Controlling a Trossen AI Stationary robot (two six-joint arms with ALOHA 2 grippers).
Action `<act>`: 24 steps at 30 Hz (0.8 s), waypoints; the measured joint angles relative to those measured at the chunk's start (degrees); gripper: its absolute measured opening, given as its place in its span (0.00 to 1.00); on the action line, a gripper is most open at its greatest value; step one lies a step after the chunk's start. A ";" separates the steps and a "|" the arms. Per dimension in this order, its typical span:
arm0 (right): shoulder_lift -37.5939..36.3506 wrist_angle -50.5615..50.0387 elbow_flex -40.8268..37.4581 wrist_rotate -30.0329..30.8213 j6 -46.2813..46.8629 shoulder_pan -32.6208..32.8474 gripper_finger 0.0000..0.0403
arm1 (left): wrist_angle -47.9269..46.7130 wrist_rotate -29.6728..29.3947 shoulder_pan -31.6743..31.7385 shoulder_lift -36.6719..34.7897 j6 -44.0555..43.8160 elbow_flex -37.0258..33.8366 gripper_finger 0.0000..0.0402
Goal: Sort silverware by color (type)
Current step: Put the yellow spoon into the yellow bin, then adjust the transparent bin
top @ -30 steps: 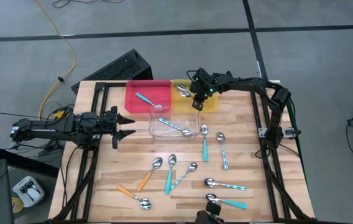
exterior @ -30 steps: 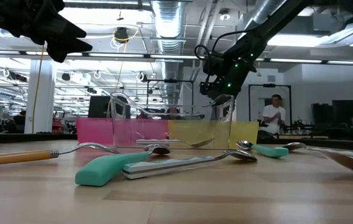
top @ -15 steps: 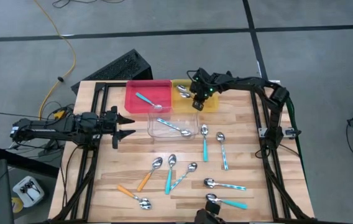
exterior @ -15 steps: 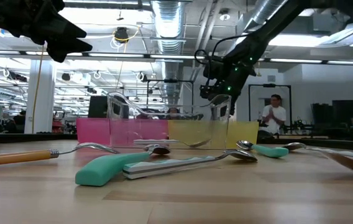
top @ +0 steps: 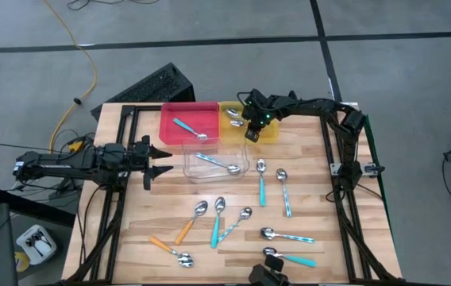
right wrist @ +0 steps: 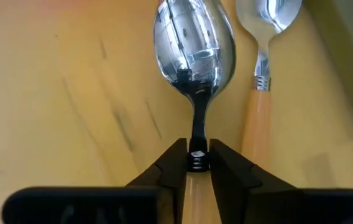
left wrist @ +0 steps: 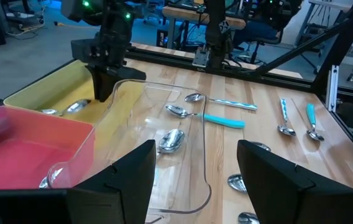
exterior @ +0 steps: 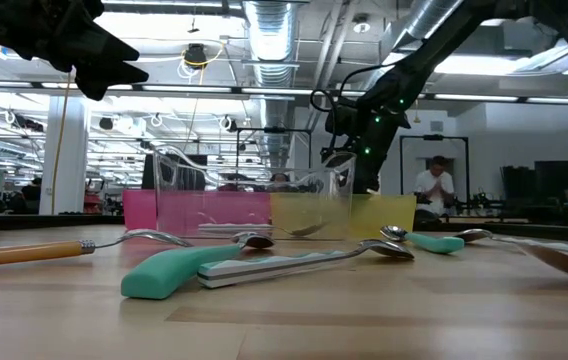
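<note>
Table [top: 321, 214] of pale wood fills the middle of the high view, with both arms reaching in from its sides. Left gripper [top: 160, 152] hangs over the table's left edge, mid-frame, fingers spread and holding nothing. Right gripper [top: 250, 132] sits at the upper middle, over the yellow tray [top: 271, 133], its fingers [right wrist: 225, 167] pinched on the neck of an orange spoon [right wrist: 194, 56] whose bowl lies in that tray beside a second orange spoon [right wrist: 261, 56].

Red tray [top: 179, 115] touches the yellow one on its left and holds one teal spoon [top: 186, 128]. Clear tray [top: 245, 153] lies just below both, with a pale blue spoon [top: 216, 164] inside.

Loose spoons lie across the lower half of the frame: a teal one [top: 261, 182] and a pale blue one [top: 284, 191] right of centre; an orange [top: 191, 220], a teal [top: 217, 220] and a pale blue [top: 237, 224] in a fan below centre; another orange [top: 171, 250] at the lower left; a pale blue [top: 287, 235] and a teal [top: 291, 257] at the lower right.
</note>
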 joint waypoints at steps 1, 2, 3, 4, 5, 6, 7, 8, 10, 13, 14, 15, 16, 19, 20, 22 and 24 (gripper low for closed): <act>0.00 -0.16 0.00 0.27 -0.04 0.00 0.26 | 0.00 0.00 0.00 0.00 -0.02 0.00 0.52; 0.00 -0.16 0.00 0.26 -0.06 -0.04 0.28 | 0.00 0.00 0.00 -0.02 -0.03 0.00 0.52; 0.00 -0.08 0.00 0.27 -0.08 -0.04 0.29 | 0.00 0.00 0.00 0.00 -0.03 0.00 0.52; -0.12 -0.04 0.00 0.28 -0.23 -0.06 0.30 | -0.01 0.00 0.00 -0.01 -0.03 0.00 0.52; -0.36 -0.12 0.00 0.29 -0.46 -0.07 0.31 | 0.00 0.01 0.00 0.00 -0.03 0.00 0.52; -0.65 -0.20 0.00 0.29 -0.64 -0.07 0.32 | 0.00 0.02 0.00 0.00 -0.05 0.00 0.52; -1.04 -0.19 0.00 0.28 -0.92 -0.04 0.33 | 0.00 0.00 0.00 0.00 -0.05 0.00 0.52; -1.50 -0.21 0.00 0.28 -0.94 -0.04 0.34 | 0.00 0.02 0.00 0.00 -0.05 0.00 0.52; -2.90 -0.42 -0.02 0.28 -0.96 -0.04 0.36 | 0.00 0.02 0.00 0.00 -0.35 0.00 0.52; -6.28 -0.47 -0.02 0.28 -0.97 -0.04 0.37 | 0.00 0.01 0.00 0.00 -1.42 0.00 0.52; -7.77 -0.69 -0.02 0.28 -0.96 -0.04 0.37 | -0.01 0.01 0.00 0.00 -2.06 0.00 0.52; -9.37 -1.04 -0.02 0.28 -0.98 -0.04 0.37 | -0.08 0.02 -0.03 0.00 -2.66 0.01 0.52; -11.05 -1.28 -0.02 0.28 -1.00 0.12 0.37 | -0.27 0.02 -0.04 0.00 -3.29 0.00 0.52; -16.51 -2.19 -0.02 0.28 -0.90 1.01 0.36 | -1.93 0.02 -0.04 0.50 -5.50 0.00 0.52; -18.42 -2.25 -0.02 0.28 -0.32 1.53 0.36 | -2.35 0.03 -0.04 0.92 -6.25 0.00 0.52; -22.06 -2.79 -0.02 0.25 1.54 2.99 0.35 | -3.31 0.03 -0.22 2.06 -7.79 -0.03 0.52; -25.31 -3.72 -0.02 0.28 3.05 4.82 0.35 | -3.23 0.02 -1.18 3.44 -9.81 -0.73 0.52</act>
